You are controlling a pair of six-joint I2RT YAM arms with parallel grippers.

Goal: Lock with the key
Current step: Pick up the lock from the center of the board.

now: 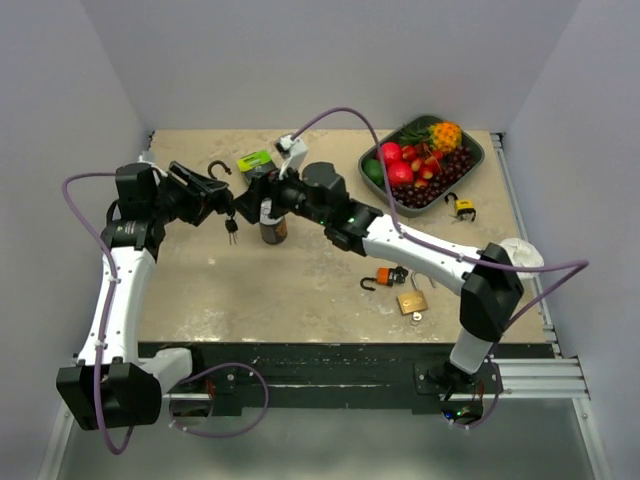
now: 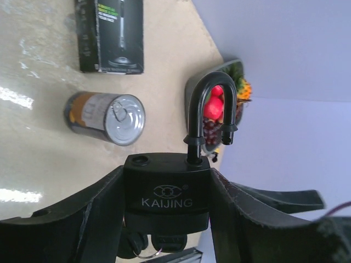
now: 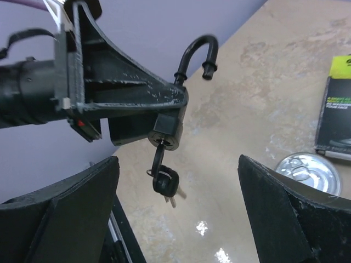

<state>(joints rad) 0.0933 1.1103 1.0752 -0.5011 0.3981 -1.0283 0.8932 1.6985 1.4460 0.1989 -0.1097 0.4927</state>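
Beige stone-look surface (image 1: 300, 290), grey walls. From overhead, the left pincer (image 1: 212, 198) holds a black padlock (image 1: 224, 200) aloft, just beside the right pincer (image 1: 250, 192) and a can (image 1: 272, 230). The left wrist view shows the padlock pinched between the fingers, with its shackle (image 2: 211, 109) open. Only the right wrist view shows that pincer spread wide, and a key (image 3: 158, 156) sitting in the padlock.

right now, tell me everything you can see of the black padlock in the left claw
The black padlock, matte and marked KAIJING, is held aloft, clamped by its body in the left claw. Its shackle is open: one leg is seated, the free end swung away from its hole. A key sits in the bottom keyhole, with spare keys dangling from its ring.
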